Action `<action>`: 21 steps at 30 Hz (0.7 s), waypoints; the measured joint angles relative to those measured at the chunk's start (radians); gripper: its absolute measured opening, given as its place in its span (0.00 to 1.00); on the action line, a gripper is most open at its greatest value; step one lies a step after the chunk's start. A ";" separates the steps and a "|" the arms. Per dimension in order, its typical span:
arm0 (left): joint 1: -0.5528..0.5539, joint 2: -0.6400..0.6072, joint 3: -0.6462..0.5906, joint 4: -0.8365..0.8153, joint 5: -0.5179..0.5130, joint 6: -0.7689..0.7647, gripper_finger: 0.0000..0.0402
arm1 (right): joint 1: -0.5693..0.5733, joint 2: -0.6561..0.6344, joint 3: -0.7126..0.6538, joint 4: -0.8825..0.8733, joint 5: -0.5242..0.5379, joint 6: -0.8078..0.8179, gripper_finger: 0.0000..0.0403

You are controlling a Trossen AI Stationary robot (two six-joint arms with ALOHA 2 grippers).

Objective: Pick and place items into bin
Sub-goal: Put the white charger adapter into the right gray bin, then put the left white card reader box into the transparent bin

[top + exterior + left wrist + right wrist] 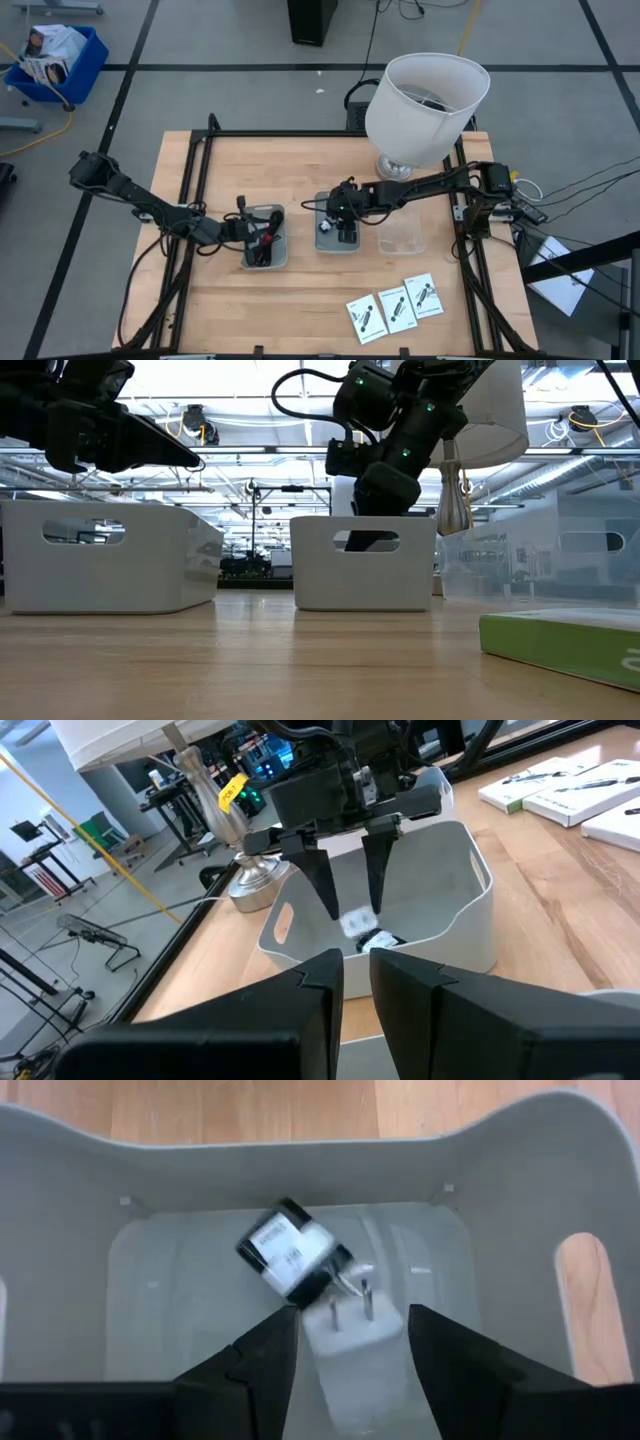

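Observation:
My right gripper (352,1315) hangs open, pointing down into the middle white bin (322,245). A tiny white block with two prongs (350,1335) shows between and below its fingers. In the left wrist view the white block (358,923) is a blur just under the fingertips, apart from them. A tiny black block with a white label (290,1260) lies on the bin floor. My left gripper (357,965) hovers at the left white bin (282,258), its fingers only a narrow gap apart and holding nothing. The dark red and black cables (262,240) lie in that bin. Three thin white boxes (395,305) lie flat near the table's near edge.
A clear bin (402,235) stands to the right of the middle bin. The big white lampshade (425,100) on its metal base rises at the table's far right, above the right arm. A black frame rims the table. Bare wood lies at the near left.

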 joint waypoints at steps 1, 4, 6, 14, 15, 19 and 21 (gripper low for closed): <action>0.000 0.000 0.000 0.000 0.000 0.000 0.16 | 0.000 0.000 0.000 0.002 0.000 -0.001 0.46; 0.000 0.000 0.000 0.000 0.000 0.000 0.16 | 0.000 -0.005 0.000 0.001 0.002 -0.001 0.45; 0.000 0.000 0.000 0.000 0.000 0.000 0.16 | 0.000 -0.017 0.000 0.002 0.002 -0.002 0.44; 0.000 0.000 0.000 0.000 0.000 0.000 0.16 | 0.050 -0.178 0.000 0.000 0.000 0.003 0.37; 0.000 0.000 0.000 0.000 0.000 0.000 0.16 | 0.064 -0.208 0.000 -0.001 -0.001 0.008 0.36; 0.000 0.000 0.000 0.000 0.000 0.000 0.16 | 0.140 -0.332 0.001 -0.043 -0.001 0.018 0.24; 0.000 0.000 0.000 0.001 0.000 -0.005 0.16 | 0.184 -0.385 0.000 -0.077 -0.001 0.013 0.16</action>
